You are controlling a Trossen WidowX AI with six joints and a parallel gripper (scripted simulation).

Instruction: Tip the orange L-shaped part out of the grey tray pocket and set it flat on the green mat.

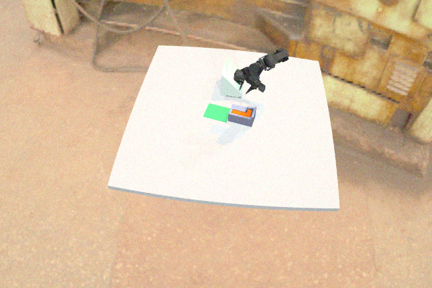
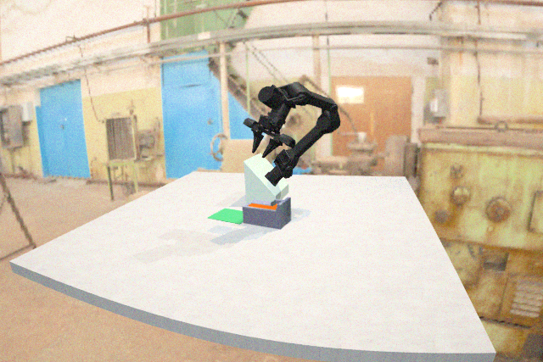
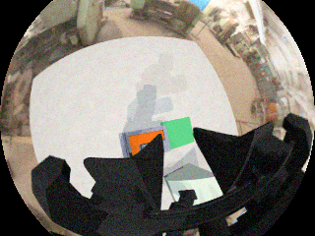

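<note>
The orange L-shaped part (image 1: 239, 112) (image 2: 262, 206) (image 3: 142, 144) lies flush in the pocket of the grey tray (image 1: 240, 120) (image 2: 265, 218) near the middle of the white table. The green mat (image 1: 216, 112) (image 2: 226, 215) (image 3: 177, 133) lies flat against the tray's left side and is bare. My gripper (image 1: 244, 88) (image 2: 260, 152) (image 3: 177, 134) hangs high above and behind the tray, fingers pointing down, partly open and empty. In the wrist view the mat shows far below between the fingertips, the part partly behind the left finger.
A pale green wedge-shaped block (image 1: 230, 82) (image 2: 260, 181) (image 3: 195, 187) stands just behind the tray, where the arm is mounted. The white table (image 1: 209, 166) (image 2: 350, 261) extends widely on all sides. Factory machinery stands beyond the table edges.
</note>
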